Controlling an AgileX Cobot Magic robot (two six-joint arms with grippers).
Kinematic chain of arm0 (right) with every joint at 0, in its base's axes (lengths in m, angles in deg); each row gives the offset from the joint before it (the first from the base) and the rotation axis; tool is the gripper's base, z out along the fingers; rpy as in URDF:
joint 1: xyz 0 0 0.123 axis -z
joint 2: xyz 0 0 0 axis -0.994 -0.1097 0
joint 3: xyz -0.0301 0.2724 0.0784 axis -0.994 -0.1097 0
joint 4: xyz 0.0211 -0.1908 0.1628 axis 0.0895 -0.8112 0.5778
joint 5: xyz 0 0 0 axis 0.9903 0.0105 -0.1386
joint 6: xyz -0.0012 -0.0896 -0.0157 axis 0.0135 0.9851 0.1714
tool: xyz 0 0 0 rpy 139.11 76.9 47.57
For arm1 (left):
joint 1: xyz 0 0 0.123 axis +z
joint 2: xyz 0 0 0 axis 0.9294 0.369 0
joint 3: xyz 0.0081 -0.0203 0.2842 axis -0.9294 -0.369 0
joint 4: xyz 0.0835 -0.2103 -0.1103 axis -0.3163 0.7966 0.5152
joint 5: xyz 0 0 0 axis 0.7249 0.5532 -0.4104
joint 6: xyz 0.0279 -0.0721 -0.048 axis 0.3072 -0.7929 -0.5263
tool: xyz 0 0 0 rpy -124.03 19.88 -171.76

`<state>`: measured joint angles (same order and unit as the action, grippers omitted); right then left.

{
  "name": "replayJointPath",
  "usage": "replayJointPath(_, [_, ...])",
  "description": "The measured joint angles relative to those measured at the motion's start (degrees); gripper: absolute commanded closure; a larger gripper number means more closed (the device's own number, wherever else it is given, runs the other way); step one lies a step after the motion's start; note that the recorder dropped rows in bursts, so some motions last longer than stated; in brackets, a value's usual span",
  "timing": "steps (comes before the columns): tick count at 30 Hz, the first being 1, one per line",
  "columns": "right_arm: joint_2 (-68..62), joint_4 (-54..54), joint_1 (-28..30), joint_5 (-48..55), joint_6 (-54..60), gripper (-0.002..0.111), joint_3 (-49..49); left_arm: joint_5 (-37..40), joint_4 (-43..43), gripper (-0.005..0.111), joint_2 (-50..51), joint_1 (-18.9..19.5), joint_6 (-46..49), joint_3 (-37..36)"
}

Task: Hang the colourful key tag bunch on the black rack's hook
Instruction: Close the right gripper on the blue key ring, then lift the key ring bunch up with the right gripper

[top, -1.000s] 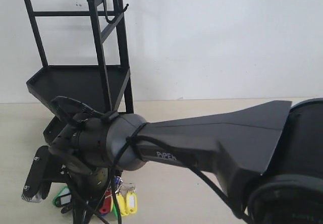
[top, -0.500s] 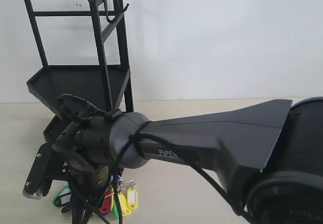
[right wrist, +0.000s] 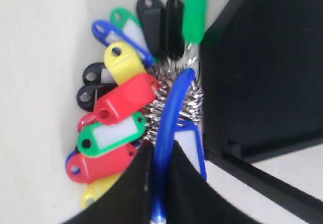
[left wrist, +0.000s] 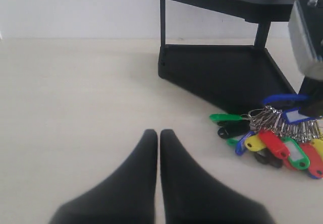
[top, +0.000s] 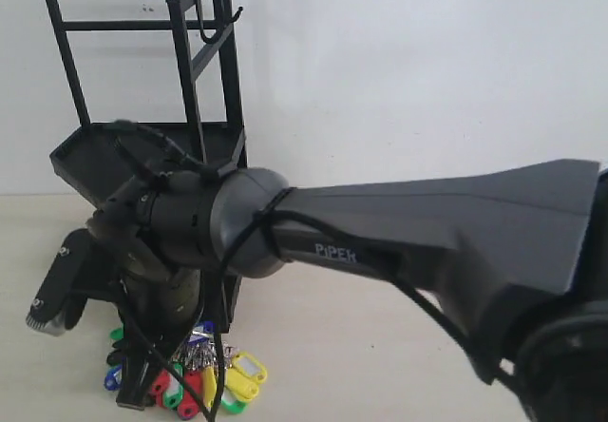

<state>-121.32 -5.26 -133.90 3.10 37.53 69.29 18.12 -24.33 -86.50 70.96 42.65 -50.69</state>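
The colourful key tag bunch lies beside the foot of the black rack, its tags fanned over the table. My right gripper is shut on the blue section of the ring, which stands up between the fingers. In the exterior view the bunch lies under the right wrist, in front of the rack; the hook is high on the top bar. My left gripper is shut with nothing in it, a little way from the bunch.
The right arm reaches across the whole exterior view to the left. The rack's lower shelf sits close behind the bunch. A white wall stands behind the rack. Bare tabletop stretches around the left gripper.
The right wrist has risen. The bunch still lies on the table, and more of its tags now show under the wrist.
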Motion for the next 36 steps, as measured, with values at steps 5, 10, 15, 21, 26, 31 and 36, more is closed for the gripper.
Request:
replayJointPath(5, [4.0, 3.1, 0.0, 3.0, -4.5, 0.108, 0.0, 0.0, 0.0, 0.102, 0.0, 0.0, 0.0, 0.0])
replayJointPath(10, [7.4, 9.4, 0.0, 5.7, -9.4, 0.108, 0.0, 0.0, 0.0, 0.102, 0.0, 0.0, 0.0, 0.0])
replayJointPath(15, [11.5, 13.8, 0.0, 7.5, -13.6, 0.108, 0.0, 0.0, 0.0, 0.102, 0.0, 0.0, 0.0, 0.0])
replayJointPath(21, [16.3, 15.7, 0.0, 12.6, -15.0, 0.108, 0.0, 0.0, 0.0, 0.102, 0.0, 0.0, 0.0, 0.0])
replayJointPath(26, [20.4, 15.7, 0.1, 17.4, -15.6, 0.108, 0.0, 0.0, 0.0, 0.102, 0.0, 0.0, 0.0, 0.0])
replayJointPath(31, [25.0, 15.0, 0.1, 21.1, -15.7, 0.108, 0.0, 0.0, 0.0, 0.102, 0.0, 0.0, 0.0, 0.0])
replayJointPath(36, [30.7, 11.2, 0.1, 21.5, -17.8, 0.108, 0.0, 0.0, 0.0, 0.102, 0.0, 0.0, 0.0, 0.0])
